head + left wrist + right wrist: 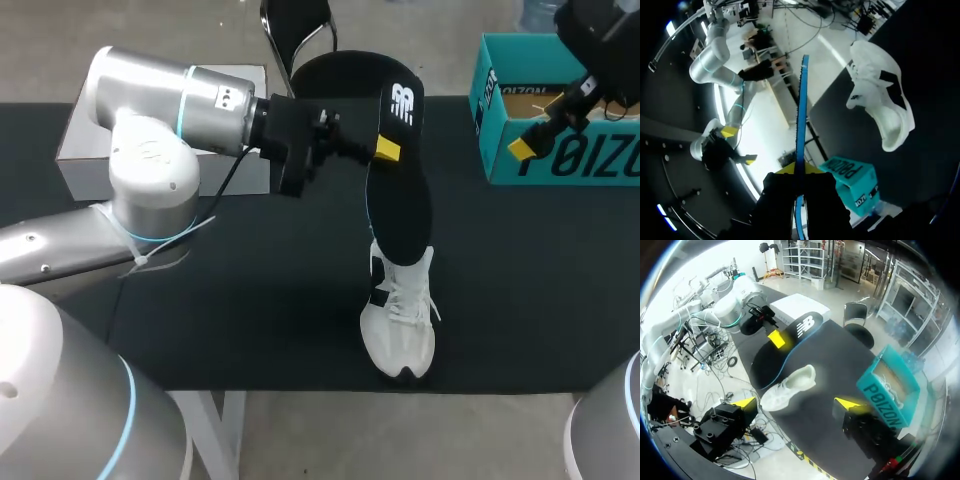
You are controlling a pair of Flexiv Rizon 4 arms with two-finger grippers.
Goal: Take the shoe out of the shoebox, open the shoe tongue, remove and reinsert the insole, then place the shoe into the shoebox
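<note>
A black counter (pixel 250 300) carries everything. The left arm (pixel 160 130) is stretched across it from the left side. A teal shoebox (pixel 560 160) stands open at the far right corner, and a white box (pixel 80 150) sits at the far left, behind the arm.

The black insole (pixel 400 190) is held up in the air, roughly level, with its near end high above the collar of the shoe. The two do not touch. The white shoe (pixel 400 320) lies on the counter near the front edge, toe toward that edge, well apart from the shoebox.

The left tool (pixel 797 172) is clamped on the insole near its far end, and the insole is seen edge-on between the fingers. The right tool (pixel 797 402) hangs by the shoebox with its fingers apart and nothing between them.

The insole is judged light, thin and floppy, so it is likely to bend and catch at the collar. A hold nearer the heel end would let the toe end be fed in first. The shoe is judged soft and light, likely to slide on the smooth counter if pushed, so it is best steadied at the heel or collar. Bare counter is seen between shoe and shoebox for the later transfer.
</note>
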